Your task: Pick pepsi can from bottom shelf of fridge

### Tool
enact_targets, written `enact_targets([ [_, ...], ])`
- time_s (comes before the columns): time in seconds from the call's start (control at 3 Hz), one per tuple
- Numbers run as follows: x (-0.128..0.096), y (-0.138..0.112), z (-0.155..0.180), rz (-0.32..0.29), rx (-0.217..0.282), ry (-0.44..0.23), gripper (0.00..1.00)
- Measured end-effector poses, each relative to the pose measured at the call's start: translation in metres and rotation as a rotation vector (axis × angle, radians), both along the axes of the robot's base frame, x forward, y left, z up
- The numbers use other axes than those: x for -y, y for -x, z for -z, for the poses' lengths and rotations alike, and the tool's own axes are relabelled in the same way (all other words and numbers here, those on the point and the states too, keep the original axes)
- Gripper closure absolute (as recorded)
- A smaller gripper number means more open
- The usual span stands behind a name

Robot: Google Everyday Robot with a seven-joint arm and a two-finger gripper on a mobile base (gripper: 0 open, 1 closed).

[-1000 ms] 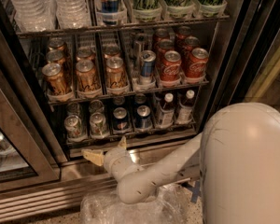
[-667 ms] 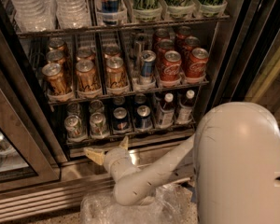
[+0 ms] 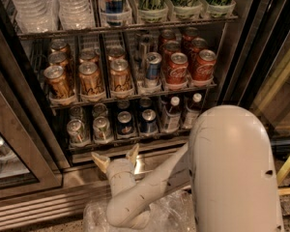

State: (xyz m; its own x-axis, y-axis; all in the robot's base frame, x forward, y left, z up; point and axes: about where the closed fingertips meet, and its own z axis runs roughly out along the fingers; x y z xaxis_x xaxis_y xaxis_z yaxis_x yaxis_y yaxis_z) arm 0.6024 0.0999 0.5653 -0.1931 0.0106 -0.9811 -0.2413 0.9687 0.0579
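Here the fridge (image 3: 38,207) shows wire racks packed with drinks above a slatted steel base. The pepsi can (image 3: 124,124), dark navy with a silver top, stands at the front of a middle lane on the bottom shelf (image 3: 150,141). The white arm (image 3: 152,187) reaches in low. Its pincer (image 3: 116,157), spread and empty, points up just below the shelf's rail.

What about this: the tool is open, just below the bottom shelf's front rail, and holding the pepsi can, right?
Not quite. In the camera view the tool is open just below the front rail of the bottom shelf, but it holds nothing; the pepsi can stands on that shelf.
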Motion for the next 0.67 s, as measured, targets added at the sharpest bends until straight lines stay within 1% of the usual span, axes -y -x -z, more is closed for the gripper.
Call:
enact_targets([
  [0.33,0.015,0.010,-0.028,0.091,0.091,0.024,0.07],
  [0.67,0.026,0.015,-0.046,0.145,0.148,0.018,0.22],
])
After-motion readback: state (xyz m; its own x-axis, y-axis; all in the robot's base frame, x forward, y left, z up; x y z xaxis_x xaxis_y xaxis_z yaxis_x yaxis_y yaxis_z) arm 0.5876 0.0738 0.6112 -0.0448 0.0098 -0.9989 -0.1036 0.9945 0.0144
